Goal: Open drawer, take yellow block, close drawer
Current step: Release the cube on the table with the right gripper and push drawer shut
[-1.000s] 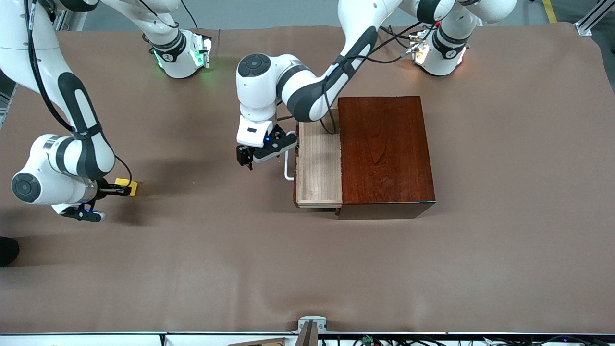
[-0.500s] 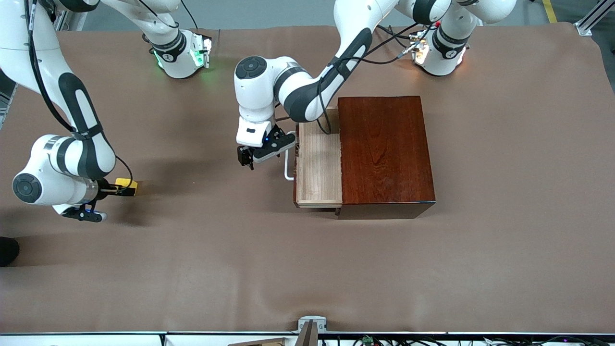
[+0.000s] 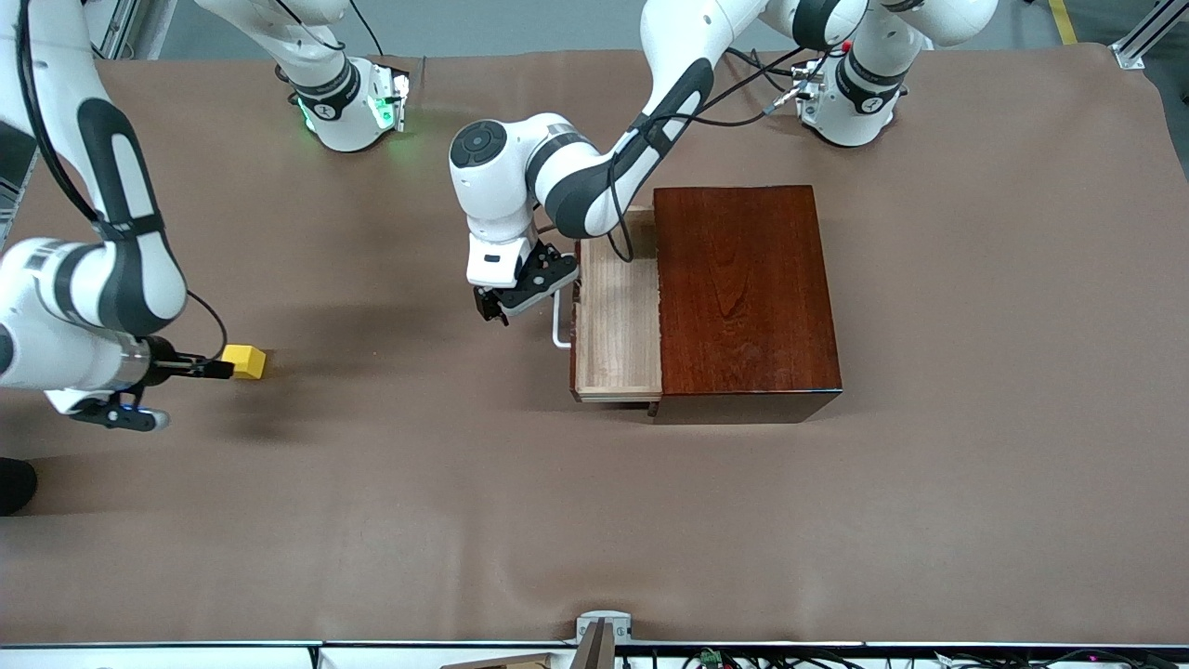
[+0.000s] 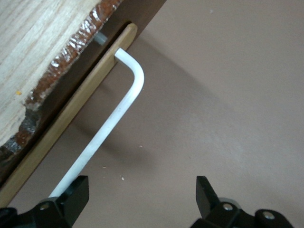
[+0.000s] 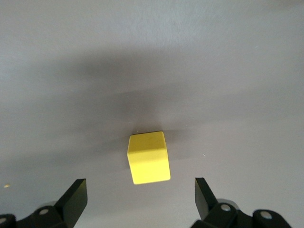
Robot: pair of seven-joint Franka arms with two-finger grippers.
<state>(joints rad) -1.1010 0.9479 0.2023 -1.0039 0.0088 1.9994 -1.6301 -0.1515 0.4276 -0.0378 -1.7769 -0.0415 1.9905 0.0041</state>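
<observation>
The yellow block (image 3: 246,360) sits on the brown table toward the right arm's end; in the right wrist view the block (image 5: 148,157) lies just ahead of the fingertips, not between them. My right gripper (image 3: 219,370) (image 5: 140,199) is open and empty, raised near the block. The drawer (image 3: 616,325) stands pulled out of the dark wooden box (image 3: 743,288), and its wood-lined tray holds nothing. My left gripper (image 3: 492,307) (image 4: 141,199) is open beside the white handle (image 3: 557,321) (image 4: 114,118), with one finger (image 4: 76,194) next to the bar.
The box stands mid-table toward the left arm's end. Both arm bases stand along the table's edge farthest from the front camera. Bare brown cloth lies between the block and the drawer and across the part nearer the front camera.
My right gripper has let go of the yellow block and drawn back from it toward the right arm's end. My left gripper has shifted closer to the drawer handle.
</observation>
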